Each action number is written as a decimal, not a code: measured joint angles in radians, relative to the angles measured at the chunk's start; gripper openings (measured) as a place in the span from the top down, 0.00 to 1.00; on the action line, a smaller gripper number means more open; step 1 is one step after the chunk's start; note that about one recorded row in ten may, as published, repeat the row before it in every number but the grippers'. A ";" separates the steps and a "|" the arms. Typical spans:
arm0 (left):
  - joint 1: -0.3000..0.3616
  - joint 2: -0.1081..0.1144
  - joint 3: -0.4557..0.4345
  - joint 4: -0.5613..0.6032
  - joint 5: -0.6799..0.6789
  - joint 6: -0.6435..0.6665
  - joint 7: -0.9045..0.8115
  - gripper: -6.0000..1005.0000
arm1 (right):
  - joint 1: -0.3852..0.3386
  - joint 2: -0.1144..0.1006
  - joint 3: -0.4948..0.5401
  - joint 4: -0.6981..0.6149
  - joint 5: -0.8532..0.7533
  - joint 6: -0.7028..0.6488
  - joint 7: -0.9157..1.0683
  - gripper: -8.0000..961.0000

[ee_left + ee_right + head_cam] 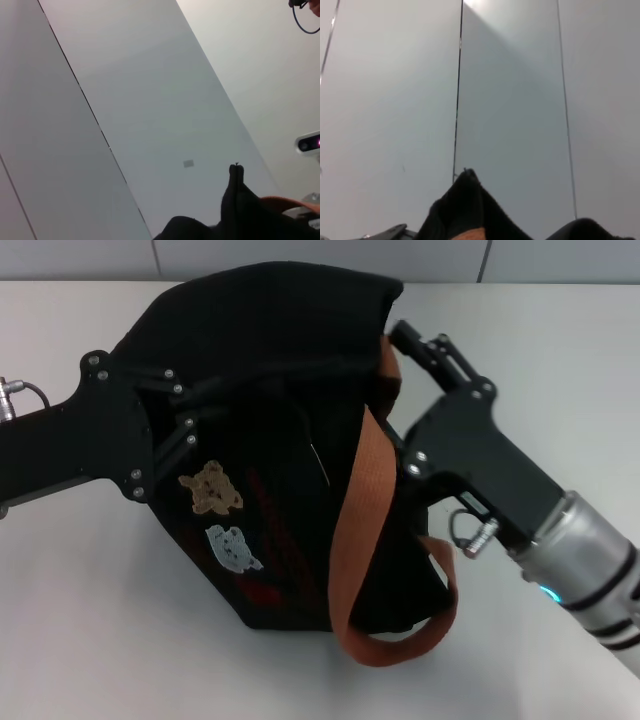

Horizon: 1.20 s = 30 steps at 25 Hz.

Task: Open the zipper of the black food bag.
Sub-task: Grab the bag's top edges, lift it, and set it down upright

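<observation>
Black food bag [290, 430] is held tipped above the counter [90, 640]. We see left gripper [205, 405] and right gripper [400, 340] pressed against opposite flanks; the left grips the bag; whether the right grips anything we cannot tell. Zipper likely between them, hidden.

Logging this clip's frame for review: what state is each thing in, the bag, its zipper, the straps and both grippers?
Bag: held above the table, squeezed and tilted, bear patches facing up.
Zipper: hidden in the black folds; open or closed cannot be told.
Straps: slack, one draped over the front, looping above the table.
Left gripper: pressed into the bag's left side.
Right gripper: against the bag's right upper edge, by the strap.
</observation>
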 joint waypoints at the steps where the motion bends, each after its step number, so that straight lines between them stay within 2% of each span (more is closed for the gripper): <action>1: 0.000 0.000 0.000 0.000 0.000 0.000 0.000 0.92 | 0.000 0.000 0.000 0.000 0.000 0.000 0.000 0.13; 5: 0.000 0.000 -0.001 0.000 0.000 -0.007 0.000 0.92 | -0.041 0.000 0.002 -0.039 0.005 -0.020 0.004 0.13; 9: -0.002 0.000 -0.002 0.000 -0.001 -0.013 0.000 0.92 | -0.043 0.000 0.003 -0.046 0.006 -0.015 0.007 0.13; 13: -0.009 0.000 -0.001 0.000 -0.002 -0.015 0.000 0.92 | -0.015 0.000 0.007 -0.032 0.006 0.030 0.003 0.13; 15: -0.013 0.000 -0.002 -0.009 -0.003 -0.012 0.004 0.92 | 0.043 0.000 0.004 0.009 -0.005 0.112 0.001 0.13; 19: -0.015 0.000 -0.002 -0.011 -0.006 -0.011 0.011 0.92 | 0.071 0.000 0.011 0.029 -0.049 0.186 -0.001 0.13; 22: -0.013 0.000 -0.001 -0.012 -0.016 -0.008 0.011 0.92 | 0.053 0.000 0.034 0.025 -0.057 0.205 -0.002 0.13; 25: -0.007 0.001 -0.009 -0.012 -0.029 -0.008 0.011 0.92 | -0.021 0.000 0.107 0.006 -0.060 0.148 -0.002 0.13; 27: -0.005 0.000 -0.017 -0.012 -0.037 -0.008 0.011 0.92 | -0.028 0.000 0.111 0.006 -0.061 0.135 0.001 0.13; 30: 0.004 -0.001 -0.079 -0.023 -0.075 -0.013 0.026 0.92 | -0.036 0.000 0.097 0.010 -0.081 0.118 0.003 0.13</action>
